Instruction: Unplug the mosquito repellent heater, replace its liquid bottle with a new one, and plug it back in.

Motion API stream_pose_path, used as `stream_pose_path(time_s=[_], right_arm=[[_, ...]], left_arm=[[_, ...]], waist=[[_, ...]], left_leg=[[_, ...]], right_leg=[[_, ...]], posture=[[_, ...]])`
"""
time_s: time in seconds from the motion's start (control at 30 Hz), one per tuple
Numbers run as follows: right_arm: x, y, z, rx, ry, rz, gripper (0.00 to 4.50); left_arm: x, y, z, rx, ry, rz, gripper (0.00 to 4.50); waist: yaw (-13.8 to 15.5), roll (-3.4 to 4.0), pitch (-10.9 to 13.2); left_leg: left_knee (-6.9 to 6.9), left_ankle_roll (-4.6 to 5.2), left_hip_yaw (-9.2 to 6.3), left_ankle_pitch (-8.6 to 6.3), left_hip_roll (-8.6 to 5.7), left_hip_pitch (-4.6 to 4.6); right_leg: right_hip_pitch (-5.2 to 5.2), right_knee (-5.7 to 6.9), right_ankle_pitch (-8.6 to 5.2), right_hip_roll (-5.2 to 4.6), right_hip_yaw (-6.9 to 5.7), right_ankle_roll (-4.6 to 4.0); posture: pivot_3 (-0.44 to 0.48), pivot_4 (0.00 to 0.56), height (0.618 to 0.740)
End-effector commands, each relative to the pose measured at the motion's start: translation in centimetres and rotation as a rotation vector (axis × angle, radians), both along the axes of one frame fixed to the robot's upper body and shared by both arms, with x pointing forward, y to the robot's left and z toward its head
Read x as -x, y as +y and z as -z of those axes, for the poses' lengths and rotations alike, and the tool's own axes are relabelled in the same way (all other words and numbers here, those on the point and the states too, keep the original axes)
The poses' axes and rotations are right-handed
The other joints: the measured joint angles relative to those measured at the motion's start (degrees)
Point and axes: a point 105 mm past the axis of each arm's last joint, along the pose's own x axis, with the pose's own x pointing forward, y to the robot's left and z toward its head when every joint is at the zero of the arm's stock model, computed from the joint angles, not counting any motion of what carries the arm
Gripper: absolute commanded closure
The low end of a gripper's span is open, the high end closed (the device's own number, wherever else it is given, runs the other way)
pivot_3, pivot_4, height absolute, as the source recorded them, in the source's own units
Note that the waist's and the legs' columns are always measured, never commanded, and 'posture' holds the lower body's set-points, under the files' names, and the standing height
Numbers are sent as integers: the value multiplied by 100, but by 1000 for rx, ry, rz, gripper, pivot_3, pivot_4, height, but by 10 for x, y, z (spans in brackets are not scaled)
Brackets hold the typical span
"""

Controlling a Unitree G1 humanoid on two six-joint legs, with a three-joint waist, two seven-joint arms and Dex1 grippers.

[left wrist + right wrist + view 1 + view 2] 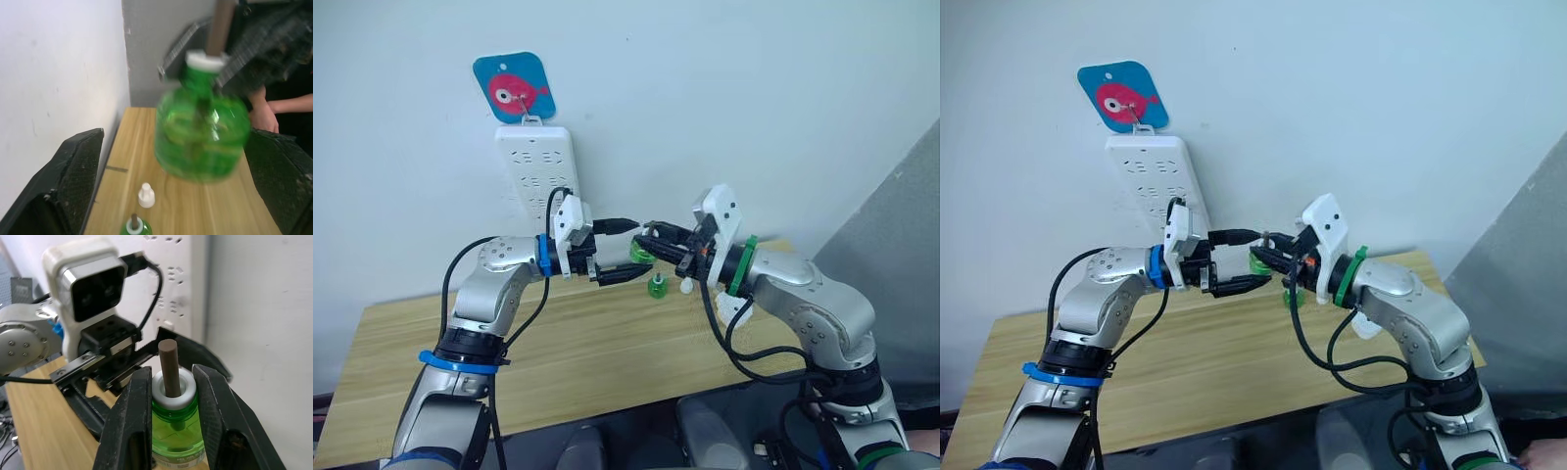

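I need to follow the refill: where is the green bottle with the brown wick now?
The green bottle is above the table's middle, held in the right gripper, between the open left gripper's jaws.

Green liquid bottle point(177, 423), white collar, brown wick upright, raised above table; second green bottle point(657, 285) standing on tabletop.

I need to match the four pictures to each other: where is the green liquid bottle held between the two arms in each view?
Left eye view: green liquid bottle, centre, between the grippers.
Right eye view: centre, at the right gripper.
Left wrist view: upper middle, between the open left gripper fingers.
Right wrist view: bottom centre, clamped, brown wick up.
Shared landmark: the wooden table.
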Motion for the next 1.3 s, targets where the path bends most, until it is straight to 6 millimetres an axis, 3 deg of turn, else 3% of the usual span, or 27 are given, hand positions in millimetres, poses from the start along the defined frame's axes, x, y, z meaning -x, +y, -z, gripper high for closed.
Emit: stream_pose_path(time_s=[0.03,0.43,0.7,1.07,1.3], right_arm=[[1,-7,-20,-79,-22,4,3635],[-3,-25,-46,-413,181,38,3635],[-3,-29,-67,-635,310,3,3635],[3,-36,-72,-795,470,-61,3635],[9,-32,-79,-818,503,-99,3635]], left_arm=[[9,-2,-13,38,20,32,0],[11,-14,-52,414,268,-46,0],[21,-25,-61,509,332,-26,0],[23,-35,-90,669,361,-20,0],[27,-32,-86,646,413,20,0]], waist=[[-8,2,-9],[-32,8,-204],[-81,30,-295],[-96,60,-358],[-108,87,-383]], left_leg=[[0,0,-1,0,0,0],[3,0,-4,0,-1,0],[0,1,0,0,-2,0],[3,1,3,0,-3,-1],[2,2,6,-1,-1,3]], right_leg=[[0,0,0,0,0,0],[1,3,0,-4,-1,0],[2,1,-1,-3,1,1],[6,-1,-1,-1,3,2],[6,-1,-2,7,7,3]], posture=[[-232,92,740],[-227,70,740],[-216,61,740],[-212,54,740],[-214,55,740]])
